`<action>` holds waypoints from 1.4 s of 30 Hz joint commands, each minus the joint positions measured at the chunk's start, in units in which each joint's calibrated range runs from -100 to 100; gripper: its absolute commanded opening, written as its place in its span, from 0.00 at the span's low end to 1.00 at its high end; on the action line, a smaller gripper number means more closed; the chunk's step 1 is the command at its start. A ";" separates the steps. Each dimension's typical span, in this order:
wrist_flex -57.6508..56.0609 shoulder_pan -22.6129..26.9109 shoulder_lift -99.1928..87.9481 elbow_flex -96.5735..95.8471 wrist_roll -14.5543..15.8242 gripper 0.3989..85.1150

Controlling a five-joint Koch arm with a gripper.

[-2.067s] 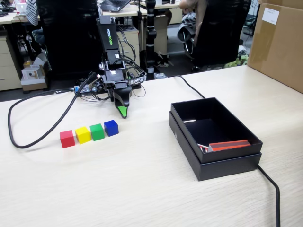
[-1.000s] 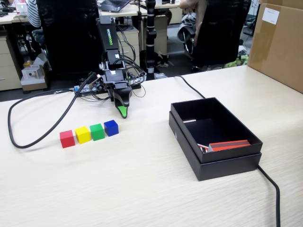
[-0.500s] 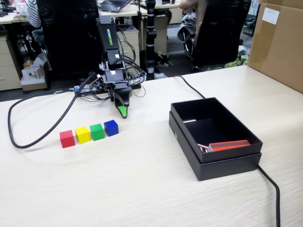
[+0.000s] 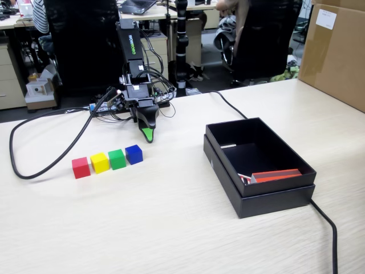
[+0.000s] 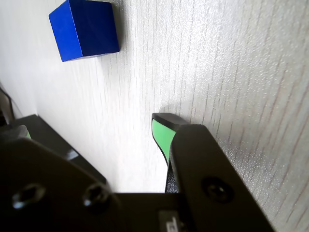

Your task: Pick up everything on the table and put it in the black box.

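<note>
Four small cubes stand in a row on the table (image 4: 171, 228): red (image 4: 80, 167), yellow (image 4: 99, 162), green (image 4: 117, 158) and blue (image 4: 133, 154). My gripper (image 4: 147, 135) points down at the table just behind the blue cube, its green tips near the surface. The wrist view shows the blue cube (image 5: 84, 29) ahead of the gripper (image 5: 91, 129), whose jaws stand apart over bare wood, open and holding nothing. The black box (image 4: 259, 191) sits to the right in the fixed view, with a red-orange strip (image 4: 276, 175) inside.
A thick black cable (image 4: 51, 155) loops left of the cubes. Another cable (image 4: 326, 224) runs past the box's right corner. A brown carton (image 4: 336, 51) stands at the far right. The arm's base and wiring (image 4: 137, 97) sit at the table's back edge.
</note>
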 commanded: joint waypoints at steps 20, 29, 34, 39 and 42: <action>-1.86 0.10 0.00 -2.23 -0.39 0.57; -19.74 -3.08 0.00 16.90 -1.51 0.58; -39.27 -4.25 2.64 36.12 -1.71 0.58; -49.89 -6.98 7.80 48.90 -4.00 0.58; -52.66 -10.40 12.74 54.07 -7.47 0.57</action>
